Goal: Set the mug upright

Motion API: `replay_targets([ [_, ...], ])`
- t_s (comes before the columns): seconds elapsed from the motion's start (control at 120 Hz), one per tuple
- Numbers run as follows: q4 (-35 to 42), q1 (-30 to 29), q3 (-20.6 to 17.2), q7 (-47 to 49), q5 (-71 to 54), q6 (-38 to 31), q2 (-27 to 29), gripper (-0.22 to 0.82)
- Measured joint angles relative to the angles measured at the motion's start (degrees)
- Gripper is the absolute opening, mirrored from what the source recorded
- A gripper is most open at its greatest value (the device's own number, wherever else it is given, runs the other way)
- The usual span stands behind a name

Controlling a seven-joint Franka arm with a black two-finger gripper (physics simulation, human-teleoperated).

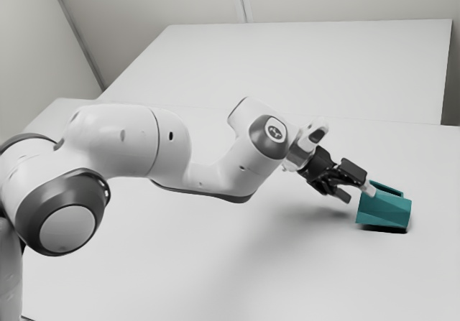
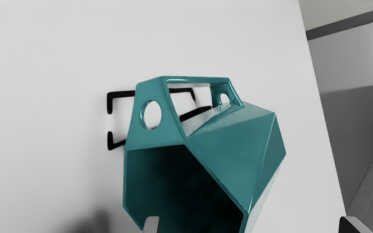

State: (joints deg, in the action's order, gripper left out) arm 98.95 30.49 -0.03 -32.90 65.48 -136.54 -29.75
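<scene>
The black gripper (image 1: 356,194) reaches down at the near end of the teal mug (image 1: 384,210), which lies on its side on the white table. One fingertip is close to the mug's rim. In the wrist view the faceted mug (image 2: 228,155) turns its dark mouth toward the hand, with its angular handle standing out to one side. The gripper (image 2: 249,225) is open; one fingertip overlaps the mouth opening and the other is well outside the mug's wall. Whether either touches the mug, I cannot tell.
The white table (image 1: 287,263) extends around the mug, and a second pale surface (image 1: 309,62) lies behind it. One table edge runs past the mug in the wrist view, with a grey wall (image 2: 345,61) beyond. Black angular marks are on the table beside the handle.
</scene>
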Motion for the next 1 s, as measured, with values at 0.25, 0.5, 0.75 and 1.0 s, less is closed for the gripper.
replay_targets([
  [0.25, -2.3, 1.9, 0.0, -1.0, 2.0, -2.1, -2.6, 0.60],
  [0.5, -4.4, 2.9, 0.0, -1.9, 3.5, -3.4, -4.7, 0.60],
  [0.75, -4.7, 2.7, 0.1, -2.8, 5.7, -3.3, -5.9, 0.59],
  [1.0, -4.8, 2.7, 0.2, -4.3, 7.8, -2.8, -6.0, 0.43],
])
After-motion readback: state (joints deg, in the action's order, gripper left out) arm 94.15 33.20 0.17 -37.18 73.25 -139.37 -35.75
